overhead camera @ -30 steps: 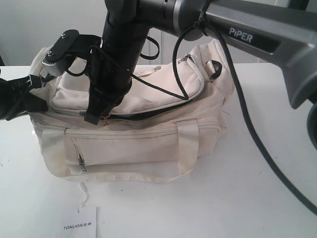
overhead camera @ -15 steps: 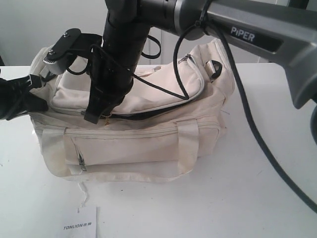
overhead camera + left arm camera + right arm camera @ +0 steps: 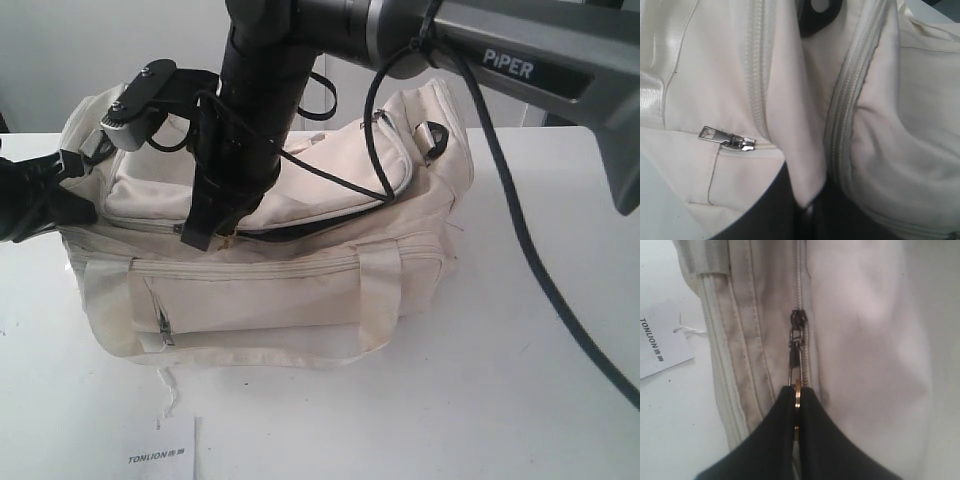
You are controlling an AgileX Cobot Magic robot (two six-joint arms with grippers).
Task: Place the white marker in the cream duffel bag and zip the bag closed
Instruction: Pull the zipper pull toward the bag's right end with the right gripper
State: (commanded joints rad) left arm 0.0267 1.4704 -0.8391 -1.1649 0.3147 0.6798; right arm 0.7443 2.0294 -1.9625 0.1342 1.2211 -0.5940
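Since a second ago our right gripper (image 3: 205, 236) has slid a little to the right along the top of the cream duffel bag (image 3: 300, 290). Its arm has swung the same way, and the bag has not shifted on the table (image 3: 520, 380).

We see the white marker in none of our views. With the zip already being worked, we judge it lies inside the bag, but we cannot confirm that.

What matters now is the top zipper. An unclosed stretch (image 3: 300, 224) shows as a dark slit, running rightward from the right gripper and curving up toward the bag's far end with its black ring (image 3: 435, 135).

In the right wrist view the metal zipper pull (image 3: 796, 347) lies straight out from the fingertips, in line with the teeth, with the slider just beyond it. The jaws are pinched tight on the tab's end with nothing else between them. So we judge the coming pull has to follow the track's long axis, rightward and rising with the curve.

This arm has reached across the middle to work on the bag's left half.

Our left gripper (image 3: 40, 200) sits at the bag's left end. Its wrist view shows a fold of cream fabric running down between the dark fingers (image 3: 765, 215), so it appears clamped on the bag, anchoring it against the pull.

A TONLION card (image 3: 165, 455) lies in front of the bag, well apart from both grippers.
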